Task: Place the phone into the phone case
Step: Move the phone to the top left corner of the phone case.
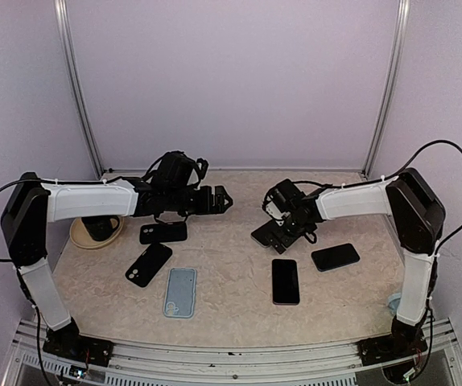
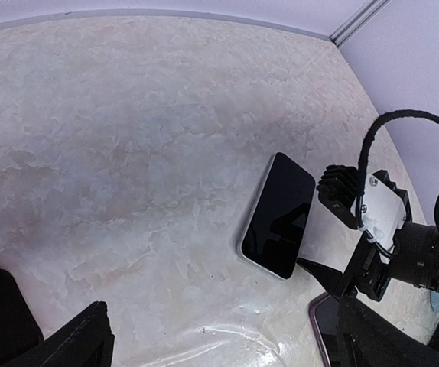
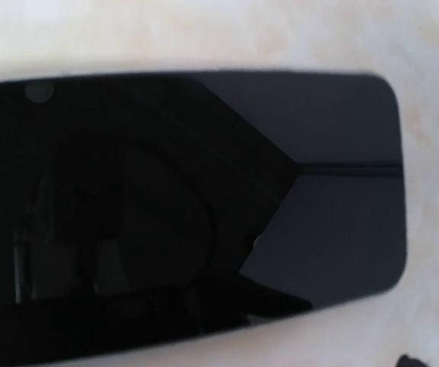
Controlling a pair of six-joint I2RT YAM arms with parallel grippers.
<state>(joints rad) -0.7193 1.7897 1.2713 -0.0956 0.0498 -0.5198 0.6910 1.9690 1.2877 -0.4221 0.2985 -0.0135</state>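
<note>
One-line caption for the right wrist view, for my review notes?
Right wrist close-up: a dark-screened phone lies face up on the pale marbled table, filling most of the frame.

Bare counter (image 1: pixel 239 181) lies open along its far edge and in a lane down the middle; two black cases (image 1: pixel 163 232) and a pale blue case (image 1: pixel 180 292) block the left front, two dark phones (image 1: pixel 286 281) the right, beside the right end effector (image 1: pixel 283 235)

Phone case (image 1: pixel 180 292) front left on table (image 1: pixel 231 318), phone (image 1: pixel 286 281) to its right, second phone (image 1: pixel 335 256) further right
</note>
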